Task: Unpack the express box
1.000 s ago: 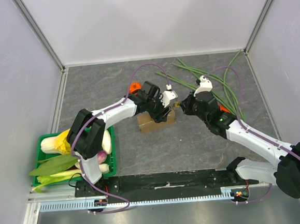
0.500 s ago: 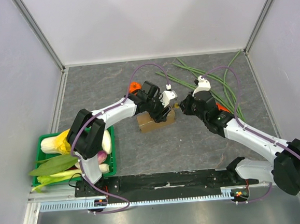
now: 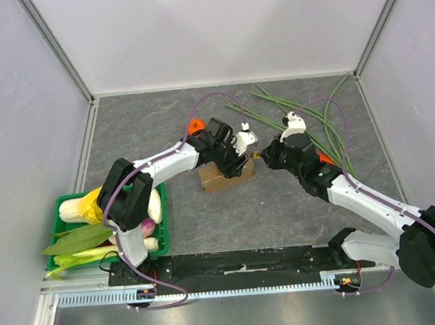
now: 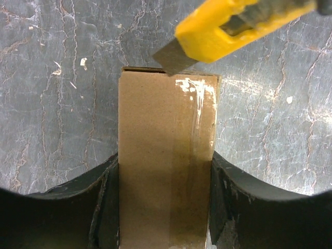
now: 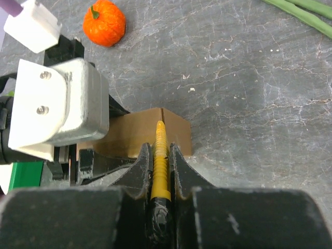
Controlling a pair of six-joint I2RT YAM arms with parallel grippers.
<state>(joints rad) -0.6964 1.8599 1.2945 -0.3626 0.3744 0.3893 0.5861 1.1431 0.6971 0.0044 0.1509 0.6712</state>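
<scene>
Express box [image 3: 224, 175]: plain brown cardboard, lid shut, clear tape strip, white scuff; mid-table. Left gripper [image 4: 165, 202] jaws clamp its long sides. Right gripper [image 5: 158, 150] jaws narrow, pinching yellow utility knife [image 4: 228, 26], blade tip at box's top edge. Table [image 3: 161, 114] bare toward far-left corner. Green crate [image 3: 58, 214] at near-left corner, vegetables [image 3: 91, 206] piled inside. Small pumpkin [image 5: 104, 23] near box.

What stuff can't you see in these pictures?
- Inside the express box: closed cardboard hides it everywhere.
- Box's near end, left wrist view: cut off by the bottom edge, flanked by the left tool.
- Handle of the knife: cut off by that view's top edge; wrapped by the right tool in the right wrist view.
- Whether blade touches box: too small from above.
</scene>
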